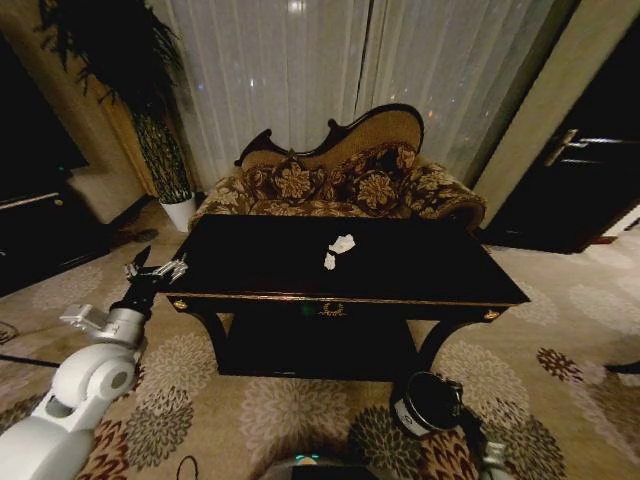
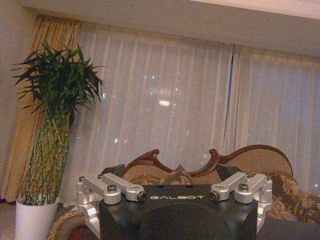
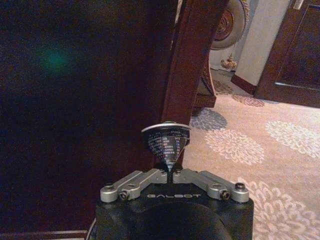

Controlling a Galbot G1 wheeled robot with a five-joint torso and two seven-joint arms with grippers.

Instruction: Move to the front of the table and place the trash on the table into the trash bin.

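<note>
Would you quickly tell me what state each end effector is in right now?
Left end effector: open, holding nothing, beside the table's left end.
Right end effector: closed on the trash bin's rim.

A floral sofa [image 1: 340, 180] stands before pale curtains [image 1: 300, 70], beside a potted plant [image 2: 47, 145], seemingly bamboo.

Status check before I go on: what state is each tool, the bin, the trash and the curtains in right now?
left tool: open, empty, off the left front corner of the table.
right tool: shut on the rim of the trash bin.
trash bin: held low, by the table's right front leg; contents cannot be told.
paper scraps: two, crumpled, lying on the table top.
curtains: drawn shut.
</note>
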